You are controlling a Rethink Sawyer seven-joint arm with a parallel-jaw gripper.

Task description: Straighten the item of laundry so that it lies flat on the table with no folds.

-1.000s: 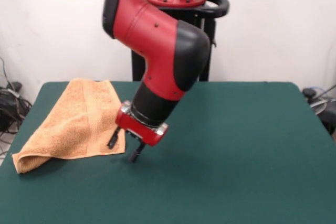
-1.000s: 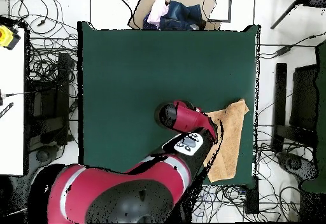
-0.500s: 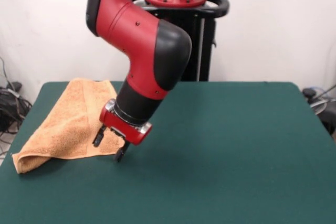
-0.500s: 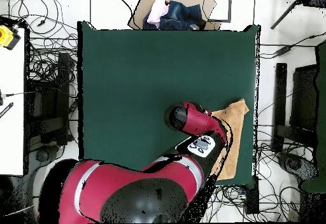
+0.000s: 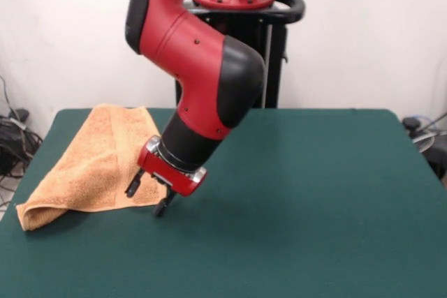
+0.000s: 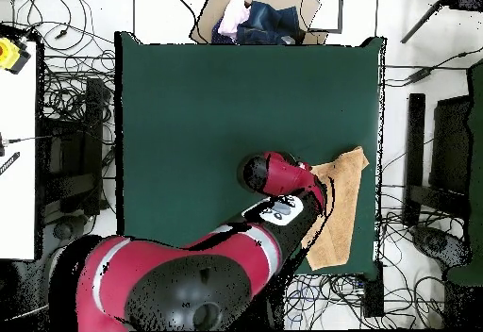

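The item of laundry [image 5: 94, 162] is an orange-tan terry towel lying doubled over at the left side of the green table [image 5: 314, 193], with a thick fold at its near left corner. My gripper [image 5: 147, 197] hangs open at the towel's near right corner. One fingertip [image 5: 131, 186] is over the towel's edge and the other is over bare green cloth. Nothing is held. In the overhead view the towel [image 6: 341, 201] lies by the table's [image 6: 208, 111] right edge, partly covered by my arm [image 6: 278, 182], which hides the gripper there.
A cardboard box of clothes [image 6: 259, 17] sits just beyond the table's top edge in the overhead view. Cables lie on the floor all around. A white bench with a yellow object [image 6: 9, 53] stands at the left.
The gripper has shifted left toward the towel's near right corner and stayed open. The arm's elbow swung left, then partly back. The towel has not moved.
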